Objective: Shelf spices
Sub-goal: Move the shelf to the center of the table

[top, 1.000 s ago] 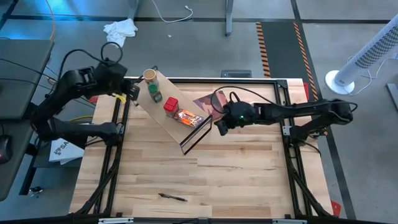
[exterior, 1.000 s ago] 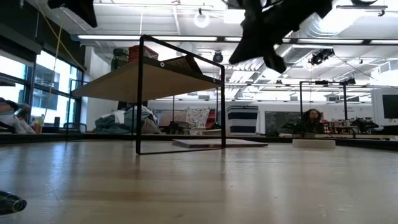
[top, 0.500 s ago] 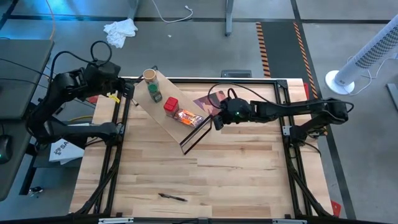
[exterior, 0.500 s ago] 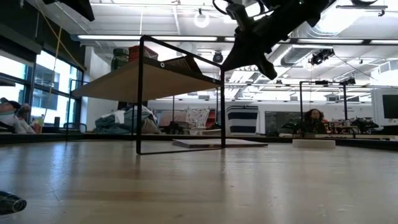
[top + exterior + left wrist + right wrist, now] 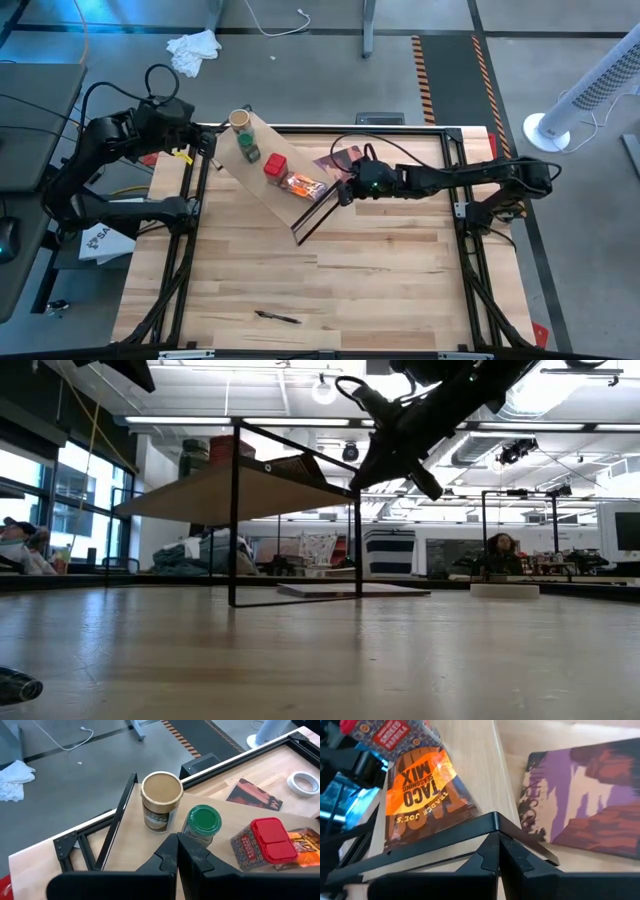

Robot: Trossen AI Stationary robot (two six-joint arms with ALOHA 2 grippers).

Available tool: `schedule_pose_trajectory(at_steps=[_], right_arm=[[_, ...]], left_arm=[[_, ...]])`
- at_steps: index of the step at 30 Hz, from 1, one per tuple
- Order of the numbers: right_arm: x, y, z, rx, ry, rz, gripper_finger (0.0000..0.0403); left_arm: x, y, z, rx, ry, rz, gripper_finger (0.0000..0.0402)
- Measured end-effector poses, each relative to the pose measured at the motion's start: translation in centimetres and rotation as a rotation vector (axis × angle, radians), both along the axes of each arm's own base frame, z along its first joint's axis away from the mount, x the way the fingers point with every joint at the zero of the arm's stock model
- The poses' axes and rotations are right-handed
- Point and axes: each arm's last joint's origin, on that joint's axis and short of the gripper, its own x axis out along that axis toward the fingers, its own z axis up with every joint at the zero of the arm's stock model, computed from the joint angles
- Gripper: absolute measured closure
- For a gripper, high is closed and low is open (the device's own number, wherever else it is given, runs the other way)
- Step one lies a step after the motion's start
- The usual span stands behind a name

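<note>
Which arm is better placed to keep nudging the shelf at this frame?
The right. Its gripper, fingers shut, sits at the end of the light wood shelf with black legs beside the orange taco mix packet. The left gripper waits off the table's far-left corner.

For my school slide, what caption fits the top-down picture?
Four spices sit on the shelf as the right gripper reaches its end.

Open-plan lab or workshop: exposed ceiling ducts (image 5: 560, 400), strip lights (image 5: 250, 420), concrete floor (image 5: 300, 90) with hazard-striped tape (image 5: 424, 75), tower fan (image 5: 585, 95), cluttered workbenches (image 5: 540, 565) behind.
</note>
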Motion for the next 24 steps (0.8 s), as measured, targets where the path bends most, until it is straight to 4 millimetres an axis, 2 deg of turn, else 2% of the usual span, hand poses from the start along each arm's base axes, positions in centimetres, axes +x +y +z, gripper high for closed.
schedule_pose_trajectory(at_steps=[9, 17, 24], right_arm=[[-1.0, -0.5, 0.9, -0.061, 0.013, -0.130, 0.0403], [-2.2, -1.1, 1.0, -0.101, 0.093, -0.212, 0.0403], [-3.4, -2.6, 1.3, -0.142, 0.141, -0.314, 0.0403]], left_arm=[[0.0, 0.0, 0.0, -0.015, -0.014, 0.013, 0.0401], [0.0, -0.1, -0.1, -0.048, -0.043, 0.010, 0.0401], [0.1, -0.1, -0.1, -0.060, -0.055, 0.023, 0.0401]])
